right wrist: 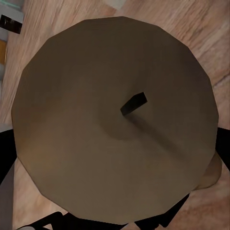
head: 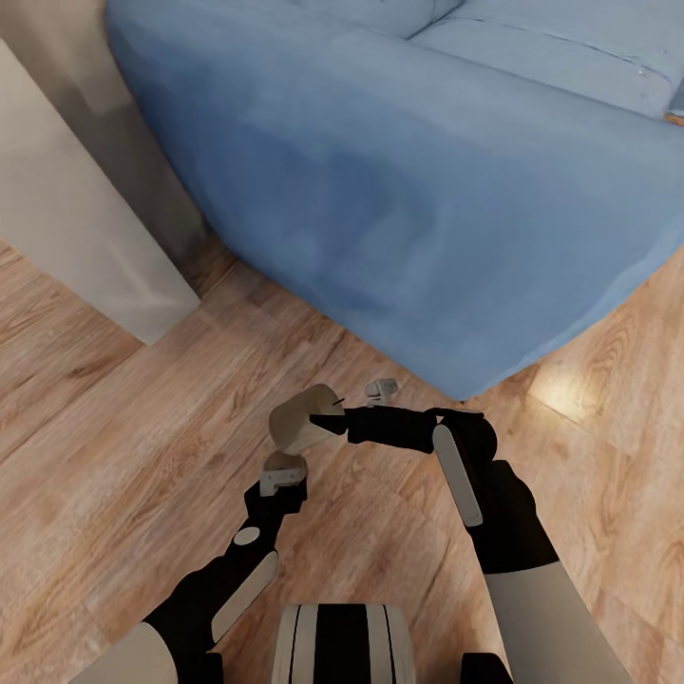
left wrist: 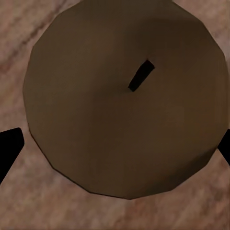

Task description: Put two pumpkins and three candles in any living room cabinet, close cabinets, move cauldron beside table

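My right gripper (head: pixel 328 420) is shut on a tan candle (head: pixel 300 421), held tilted on its side above the wood floor. In the right wrist view this candle (right wrist: pixel 110 120) faces the camera with its dark wick (right wrist: pixel 133 104), and black fingers (right wrist: pixel 5 158) press its sides. Just below it, my left gripper (head: pixel 283 483) is shut on a second candle (head: pixel 283 465), which is partly hidden by the first. In the left wrist view this second candle (left wrist: pixel 124 100) shows its round top between the black fingertips (left wrist: pixel 8 148). The two candles are close together.
A large blue sofa (head: pixel 408 180) stands right ahead. A pale grey wall corner (head: pixel 85 218) stands at the left. Wood floor (head: pixel 104 446) spreads left and right. My base (head: pixel 342 641) shows at the bottom.
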{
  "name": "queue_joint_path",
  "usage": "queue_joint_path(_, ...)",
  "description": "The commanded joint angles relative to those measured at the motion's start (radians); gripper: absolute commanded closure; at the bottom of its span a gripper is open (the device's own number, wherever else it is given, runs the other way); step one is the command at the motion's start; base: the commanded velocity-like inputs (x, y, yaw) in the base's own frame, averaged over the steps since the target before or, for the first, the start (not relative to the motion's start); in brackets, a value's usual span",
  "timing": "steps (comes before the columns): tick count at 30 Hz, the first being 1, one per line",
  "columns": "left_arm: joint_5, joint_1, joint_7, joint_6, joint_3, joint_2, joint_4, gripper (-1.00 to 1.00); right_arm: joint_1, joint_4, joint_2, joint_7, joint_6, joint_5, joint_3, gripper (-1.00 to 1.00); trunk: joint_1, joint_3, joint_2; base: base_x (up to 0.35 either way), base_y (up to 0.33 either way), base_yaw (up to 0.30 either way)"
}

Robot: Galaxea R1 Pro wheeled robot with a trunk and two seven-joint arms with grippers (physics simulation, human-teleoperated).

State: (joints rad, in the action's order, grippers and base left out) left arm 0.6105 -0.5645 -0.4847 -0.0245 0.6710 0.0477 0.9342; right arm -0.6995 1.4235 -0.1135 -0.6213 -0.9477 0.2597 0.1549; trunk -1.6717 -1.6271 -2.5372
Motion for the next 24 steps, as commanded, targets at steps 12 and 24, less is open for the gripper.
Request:
queue_joint_path(12,0.000,0.000,0.001,0.000,-0.002,0.000,0.000,-1.00,0.000,0.000,0.000,0.000,0.000,0.001,0.000,1.00,0.000,0.000,0.000,0.066,0.000,0.000)
queue_joint_path(24,-0.002,0.000,0.000,0.000,0.003,0.004,0.040,-1.00,0.000,0.000,0.001,0.000,0.000,0.001,0.000,1.00,0.000,0.000,0.000,0.038,0.000,0.000)
